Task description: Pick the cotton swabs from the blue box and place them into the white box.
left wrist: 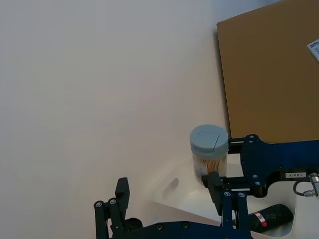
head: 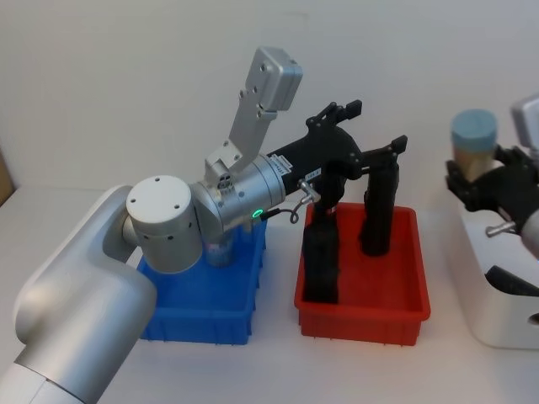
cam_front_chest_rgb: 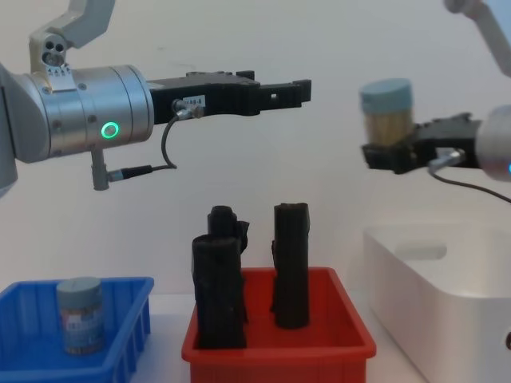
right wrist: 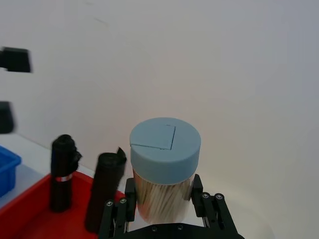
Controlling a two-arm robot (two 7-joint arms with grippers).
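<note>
My right gripper (head: 477, 182) is shut on a tub of cotton swabs (head: 473, 141) with a grey-blue lid, held upright in the air above the white box (head: 493, 324). The chest view shows that tub (cam_front_chest_rgb: 387, 112) well above the white box's rim (cam_front_chest_rgb: 439, 299). In the right wrist view the fingers (right wrist: 117, 215) clamp the tub (right wrist: 165, 169) low on its sides. Another tub of cotton swabs (cam_front_chest_rgb: 80, 323) stands in the blue box (cam_front_chest_rgb: 132, 319) at the left. My left gripper (head: 370, 128) hangs open and empty, high over the red bin.
A red bin (head: 362, 307) between the two boxes holds upright black rolls (cam_front_chest_rgb: 217, 291) (cam_front_chest_rgb: 291, 263). A black roll (left wrist: 269, 216) lies inside the white box. The left arm's body covers much of the blue box (head: 202, 316) in the head view. A brown board (left wrist: 271, 69) stands behind.
</note>
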